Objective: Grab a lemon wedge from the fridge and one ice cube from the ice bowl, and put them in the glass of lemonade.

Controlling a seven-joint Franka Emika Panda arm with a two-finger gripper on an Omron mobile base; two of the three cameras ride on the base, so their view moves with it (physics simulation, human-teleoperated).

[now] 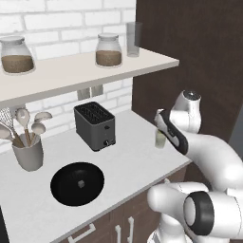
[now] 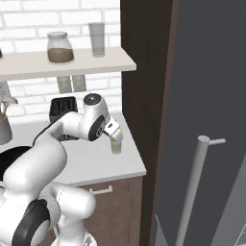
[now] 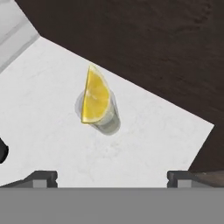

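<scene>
Status: gripper (image 3: 112,176) is released, jaws spread wide, nothing between them. In the hand view the two fingertips (image 3: 40,176) stand far apart at the bottom edge, w/ bare counter (image 3: 48,127) between.

Lemon wedge (image 3: 96,96) sits directly ahead of the gripper, propped on the rim of the glass of lemonade (image 3: 106,119), standing on edge, rind to one side. It appears to rest across the mouth, not sunk into the drink; depth inside the glass cannot be told. In the right base view the glass (image 2: 116,145) is just below and touching-close to the hand, near the counter's end by the dark panel (image 2: 144,96).

Ice bowl (image 1: 77,183) lies well away from the gripper, behind and to the arm's side on the same counter, w/ one ice cube (image 1: 81,183) near its centre. Toaster (image 1: 95,125) stands between bowl and glass, nearer the wall.

Judgement: lemon step looks done or nearly so; the ice cube is the remaining item.

Risks from here:
- Retreat path too low: a finger could clip the wedge or rim and tip the glass, which is light and near the counter edge.
- Wedge perched high: the ice cube may bounce off it, or knock it out.
- Cube is tiny vs. wide jaws: may slip on closing, esp. against the bowl's curved floor.
- Swing to the bowl may brush the toaster.
</scene>
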